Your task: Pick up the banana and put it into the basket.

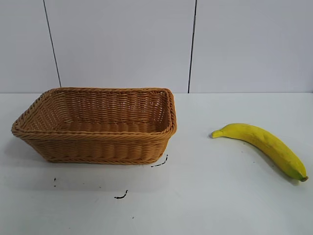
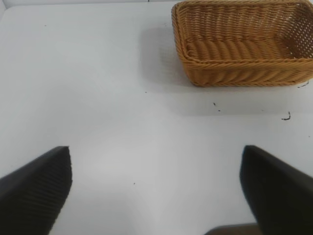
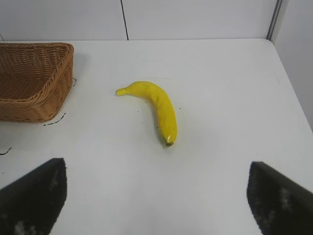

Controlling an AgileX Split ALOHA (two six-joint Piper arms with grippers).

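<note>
The yellow banana (image 1: 264, 143) lies on the white table at the right in the exterior view, its brown end toward the right edge. It also shows in the right wrist view (image 3: 156, 107). The tan wicker basket (image 1: 98, 139) stands at the left and holds nothing; it also shows in the left wrist view (image 2: 230, 71) and the right wrist view (image 3: 29, 105). Neither arm shows in the exterior view. My right gripper (image 3: 156, 196) is open and empty above bare table, short of the banana. My left gripper (image 2: 156, 191) is open and empty, well away from the basket.
The white table (image 1: 195, 196) carries a few small black marks (image 1: 121, 196) in front of the basket. A white panelled wall stands behind it. The table's edge shows in the right wrist view (image 3: 293, 83) beyond the banana.
</note>
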